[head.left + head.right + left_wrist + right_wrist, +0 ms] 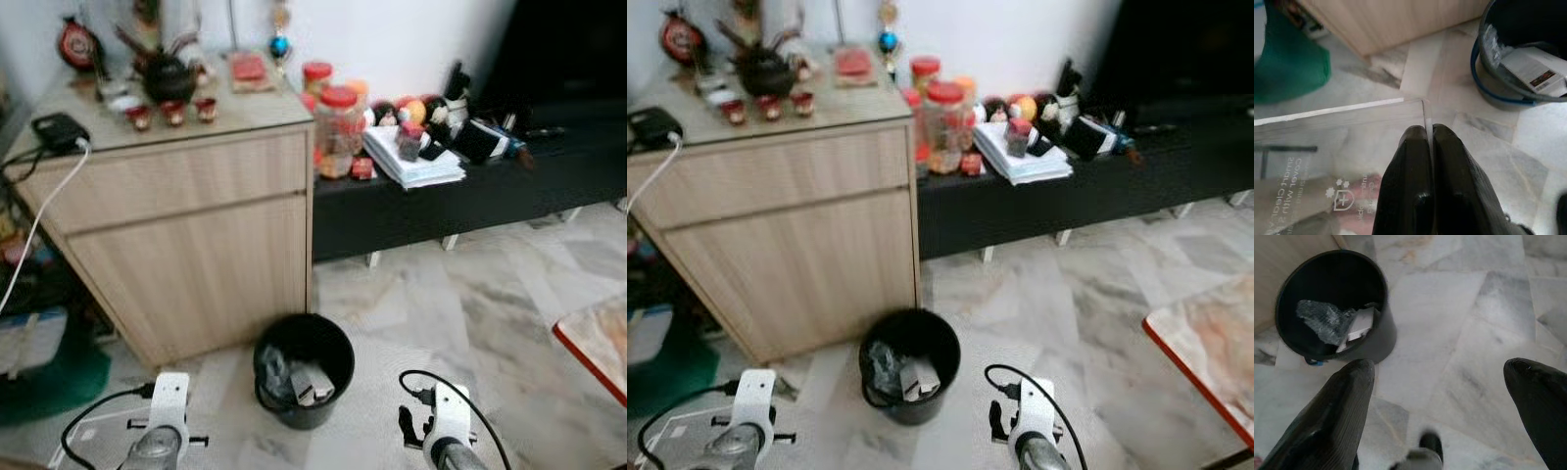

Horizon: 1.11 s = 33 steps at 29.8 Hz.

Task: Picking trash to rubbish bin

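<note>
Pinched at one corner between the closed black fingers of the left gripper: a clear plastic wrapper, flat and see-through, white print faint across it, marble floor visible straight through. Likely feather-light, stiff and slick, prone to sliding out of a thin edge grip; better taken deeper in from the corner, where the film doubles. Held low over the floor, near the black bin beside the wooden cabinet, not yet above its mouth. Already in the bin: crumpled plastic and a small box. Right gripper spread wide, empty, hovering over bare floor beside the bin.
</note>
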Tool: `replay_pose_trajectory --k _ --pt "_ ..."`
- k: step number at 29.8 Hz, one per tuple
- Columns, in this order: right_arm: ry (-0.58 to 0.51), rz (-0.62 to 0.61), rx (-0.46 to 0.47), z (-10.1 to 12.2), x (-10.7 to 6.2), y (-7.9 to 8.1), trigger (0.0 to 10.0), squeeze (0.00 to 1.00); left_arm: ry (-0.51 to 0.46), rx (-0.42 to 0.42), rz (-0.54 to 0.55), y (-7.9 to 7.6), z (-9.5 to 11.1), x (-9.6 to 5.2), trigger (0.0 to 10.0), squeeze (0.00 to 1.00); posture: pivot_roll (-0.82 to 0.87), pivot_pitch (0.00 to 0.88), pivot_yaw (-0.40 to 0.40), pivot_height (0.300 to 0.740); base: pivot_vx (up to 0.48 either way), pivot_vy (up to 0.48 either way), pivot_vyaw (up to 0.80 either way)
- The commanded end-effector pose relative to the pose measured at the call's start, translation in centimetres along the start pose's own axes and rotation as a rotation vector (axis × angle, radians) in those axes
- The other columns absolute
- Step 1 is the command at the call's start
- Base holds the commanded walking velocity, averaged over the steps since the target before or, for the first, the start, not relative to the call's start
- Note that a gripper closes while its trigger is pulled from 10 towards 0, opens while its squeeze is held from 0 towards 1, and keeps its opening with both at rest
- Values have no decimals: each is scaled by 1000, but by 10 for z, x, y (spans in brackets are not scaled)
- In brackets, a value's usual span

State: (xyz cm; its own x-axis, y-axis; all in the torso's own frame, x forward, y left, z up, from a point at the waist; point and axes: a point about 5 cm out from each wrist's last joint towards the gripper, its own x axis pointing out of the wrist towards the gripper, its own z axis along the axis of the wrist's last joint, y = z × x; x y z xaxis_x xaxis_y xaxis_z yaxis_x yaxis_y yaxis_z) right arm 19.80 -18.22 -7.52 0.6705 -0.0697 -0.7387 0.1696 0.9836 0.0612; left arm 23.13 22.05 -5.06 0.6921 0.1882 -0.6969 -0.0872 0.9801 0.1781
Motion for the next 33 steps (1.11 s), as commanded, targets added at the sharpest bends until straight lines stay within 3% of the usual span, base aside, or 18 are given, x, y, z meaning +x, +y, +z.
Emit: replay_pose_trajectory --k 1,8,17,20,29,33 --pt "4 -23 -2 1 0 -9 10000 0 6 2 -19 -7 0 0 10000 0 -40 0 4 740 289 0 0" --pt "2 -7 -17 0 -1 -6 10000 0 5 4 -22 -8 0 0 10000 0 -41 0 7 740 294 0 0" --pt "7 -9 -2 -2 -1 -5 10000 0 2 4 -21 -8 1 0 10000 0 -40 0 7 740 292 0 573" --pt "13 -4 -37 -5 -2 -5 10000 0 1 5 -19 -7 1 0 10000 0 -40 0 5 740 291 0 0" --pt "13 -14 4 -7 -2 -6 10000 0 3 2 -13 -4 0 0 10000 0 -37 0 2 740 291 0 0" --pt "11 -16 22 -6 -2 -6 10000 0 2 1 -14 -4 0 0 10000 0 -37 0 3 740 295 0 -800"
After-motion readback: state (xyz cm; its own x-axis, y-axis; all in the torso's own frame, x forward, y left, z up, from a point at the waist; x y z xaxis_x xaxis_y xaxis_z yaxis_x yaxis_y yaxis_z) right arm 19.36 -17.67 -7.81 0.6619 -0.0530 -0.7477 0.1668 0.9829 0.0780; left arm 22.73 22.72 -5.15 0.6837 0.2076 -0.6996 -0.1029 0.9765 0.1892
